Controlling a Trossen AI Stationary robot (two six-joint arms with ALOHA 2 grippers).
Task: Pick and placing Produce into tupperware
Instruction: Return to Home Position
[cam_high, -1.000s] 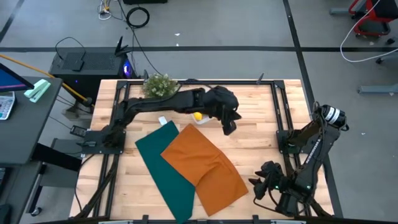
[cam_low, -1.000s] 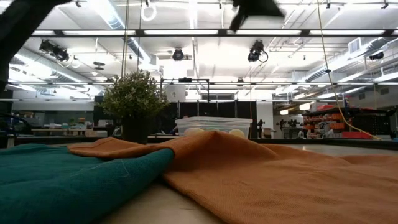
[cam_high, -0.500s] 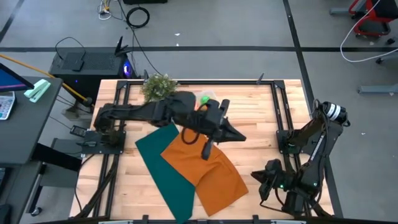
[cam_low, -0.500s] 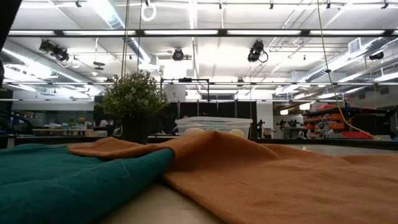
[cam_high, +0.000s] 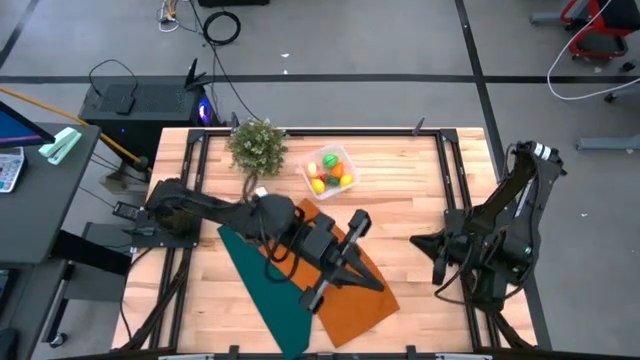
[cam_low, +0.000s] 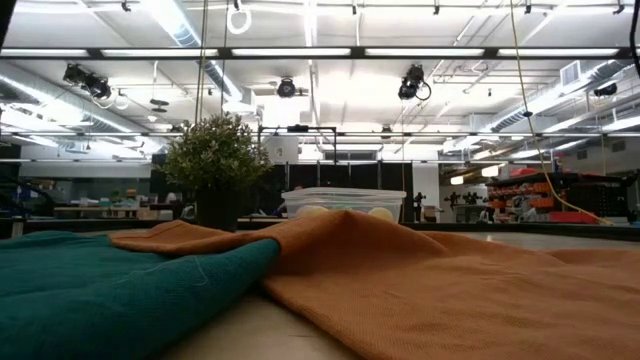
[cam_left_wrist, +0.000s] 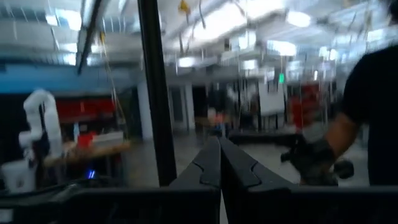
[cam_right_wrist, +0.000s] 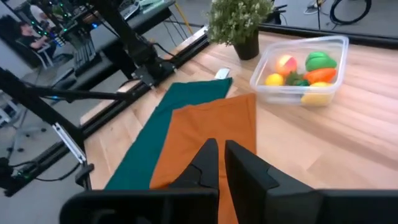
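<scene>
The clear tupperware (cam_high: 328, 170) stands on the far middle of the table and holds the produce (cam_right_wrist: 305, 74): green, orange, yellow and peach-red pieces. In the low view the tupperware (cam_low: 345, 203) shows behind the orange cloth. My left gripper (cam_high: 375, 285) is shut and hangs above the orange cloth, tipped upward; in its wrist view my left gripper (cam_left_wrist: 219, 152) faces the room. My right gripper (cam_high: 418, 240) is shut with nothing in it, raised near the table's right side, and in its own view my right gripper (cam_right_wrist: 221, 152) faces the cloths and the tupperware.
An orange cloth (cam_high: 335, 270) lies partly over a green cloth (cam_high: 262, 280) on the near middle of the table. A potted plant (cam_high: 257, 145) stands left of the tupperware. A small white item (cam_high: 260, 193) lies by the green cloth's far end. A person (cam_left_wrist: 367, 118) is in the room.
My left gripper has swung from above the tupperware toward the table's near edge, out over the orange cloth, and has risen and tipped upward. The tupperware and its produce now show uncovered. My right gripper has risen and gone toward the far edge.
</scene>
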